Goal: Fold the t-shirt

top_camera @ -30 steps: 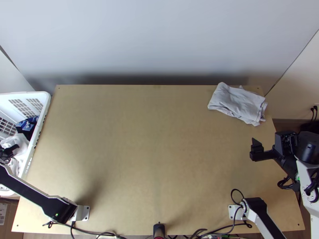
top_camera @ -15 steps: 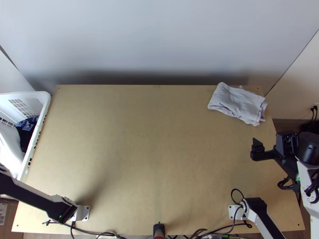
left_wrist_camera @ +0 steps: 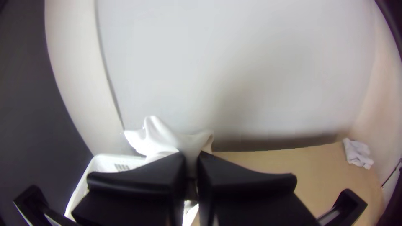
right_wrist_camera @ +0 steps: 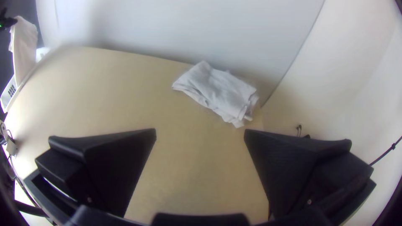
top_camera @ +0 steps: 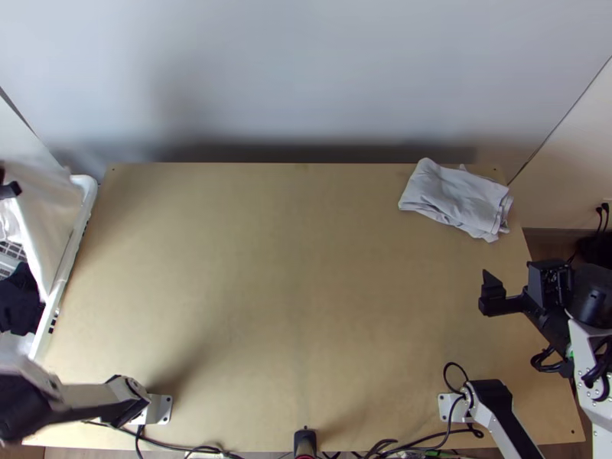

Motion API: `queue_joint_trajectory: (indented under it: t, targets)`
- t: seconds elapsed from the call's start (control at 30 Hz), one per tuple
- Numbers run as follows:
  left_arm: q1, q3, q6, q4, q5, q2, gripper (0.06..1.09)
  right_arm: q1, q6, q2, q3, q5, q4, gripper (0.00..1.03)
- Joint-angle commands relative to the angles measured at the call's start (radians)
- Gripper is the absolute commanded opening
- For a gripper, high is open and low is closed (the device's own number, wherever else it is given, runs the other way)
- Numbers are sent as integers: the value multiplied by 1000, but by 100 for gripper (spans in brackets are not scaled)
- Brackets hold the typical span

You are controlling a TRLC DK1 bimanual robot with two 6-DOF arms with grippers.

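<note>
Nearest us, along the near edge of the light wooden table [top_camera: 306, 344], we see the two arms' bases, with black cables [top_camera: 183, 446] running between them and a small black device [top_camera: 304, 442] near the middle; the left arm [top_camera: 38, 398], blurred, lies across the near left corner.

A little farther off, over the table's right side, we find the right gripper [top_camera: 514, 281]; in its own wrist view its black fingers [right_wrist_camera: 113, 167] stand wide apart, with nothing between them but a view of bare wood.

Beside the table's left edge stands a white basket [top_camera: 65, 283]; inside it we make out some dark cloth [top_camera: 19, 298], bunched.

Above the basket's far part is the left gripper [top_camera: 11, 190], holding the white t-shirt [top_camera: 50, 210]; in its own wrist view its jaws are closed together on a pinched part of the fabric; the rest is unfolded, hanging down in loose creases over the basket and its table-side rim; we cannot tell which part of the shirt is gripped.

Farthest off, at the table's far right corner, lies a pale grey cloth [top_camera: 457, 200], folded into a rough, wrinkled packet, its layers uneven at the right end; behind the table rises a pale wall [top_camera: 306, 76].
</note>
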Motion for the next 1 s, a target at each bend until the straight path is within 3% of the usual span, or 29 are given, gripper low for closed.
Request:
queue_joint_trajectory:
  t: [0.0,0.33,0.63,0.97]
  targets:
    - [-262,-71,-23,-52,34,-265,9,3,-1,-25,-30,-8,10,98]
    - [-856,-143,-194,-104,-49,-366,9,6,4,-33,-52,-17,51,98]
    - [-1189,-273,-212,40,-98,-279,9,7,5,-91,-114,-17,54,98]
    - [-1437,-353,-192,281,-117,31,9,-5,-2,-91,-121,-15,85,98]
